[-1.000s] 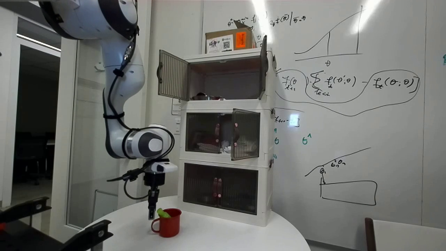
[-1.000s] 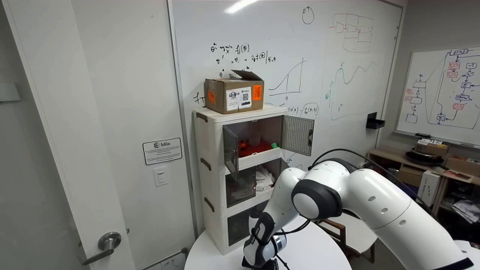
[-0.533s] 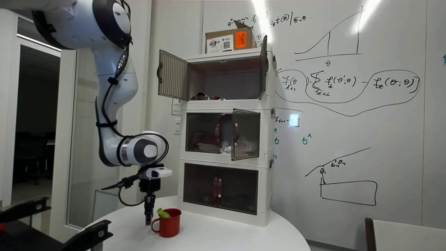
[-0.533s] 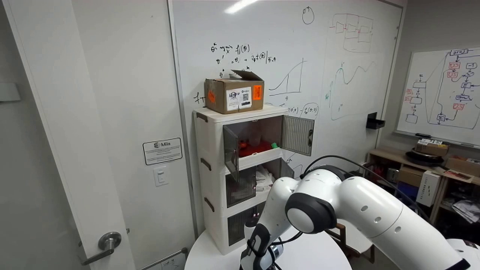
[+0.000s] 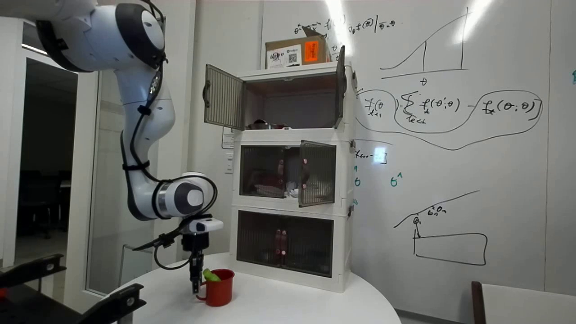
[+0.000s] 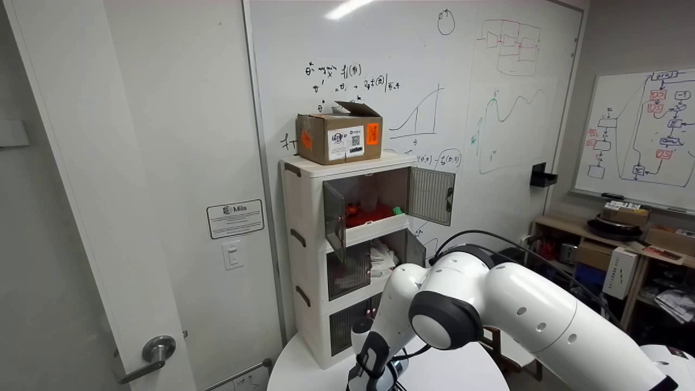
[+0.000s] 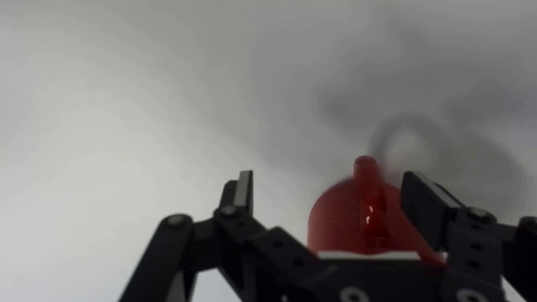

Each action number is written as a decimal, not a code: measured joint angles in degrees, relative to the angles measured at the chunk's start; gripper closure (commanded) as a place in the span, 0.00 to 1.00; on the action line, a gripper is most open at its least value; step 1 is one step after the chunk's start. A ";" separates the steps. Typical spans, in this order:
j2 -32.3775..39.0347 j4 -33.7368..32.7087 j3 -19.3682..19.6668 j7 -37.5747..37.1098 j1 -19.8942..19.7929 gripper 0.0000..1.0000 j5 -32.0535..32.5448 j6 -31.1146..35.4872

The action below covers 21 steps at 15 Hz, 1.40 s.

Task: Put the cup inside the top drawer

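The cup (image 5: 220, 291) is a red mug standing upright on the round white table, with a green item (image 5: 211, 275) showing at its rim. My gripper (image 5: 196, 290) points down at the cup's handle side. In the wrist view the gripper (image 7: 329, 184) is open, and the handle of the cup (image 7: 335, 218) lies between the fingers, nearer the right one, with no grip on it. The top drawer (image 5: 303, 108) is the uppermost cabinet compartment, with both its ribbed doors swung open; it also shows in an exterior view (image 6: 392, 190), where cup and gripper are not visible.
The top drawer holds a red item (image 6: 374, 215), a clear container (image 6: 369, 198) and a small green item (image 6: 398, 210). Its open doors (image 5: 225, 97) (image 5: 340, 90) stick out. A middle-tier door (image 5: 317, 174) is ajar. A cardboard box (image 5: 297, 51) sits on top of the cabinet.
My arm has come down. The gripper first moved down and slightly left, then right towards the cup, so its tips now overlap the handle in an exterior view. The cup has not moved.
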State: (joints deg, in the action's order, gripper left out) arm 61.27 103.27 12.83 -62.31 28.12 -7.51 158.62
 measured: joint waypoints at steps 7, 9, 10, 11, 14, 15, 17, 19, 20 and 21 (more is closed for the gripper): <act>2.22 -2.19 0.18 -1.85 0.96 0.97 0.26 0.04; 2.25 -2.16 0.07 -1.86 1.11 0.99 0.26 0.44; 2.22 -2.03 -0.01 -1.86 1.15 0.95 0.26 1.02; 2.20 -1.86 -0.06 -1.86 1.21 0.95 0.26 1.53; 1.87 -0.58 -0.06 -1.86 1.41 0.95 0.26 3.64; 1.57 0.18 -0.07 -1.86 1.42 0.96 0.26 4.55; 0.69 2.04 -0.09 -1.86 1.42 0.96 0.25 6.54; -0.93 4.42 -0.28 -1.66 1.42 0.96 0.25 7.78; -2.02 5.74 -0.45 -1.31 1.41 0.96 0.25 7.93; -3.37 7.23 -0.69 -0.50 1.40 0.96 0.25 7.93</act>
State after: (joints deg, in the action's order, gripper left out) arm 57.90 110.50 12.14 -62.81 29.52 -7.26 166.55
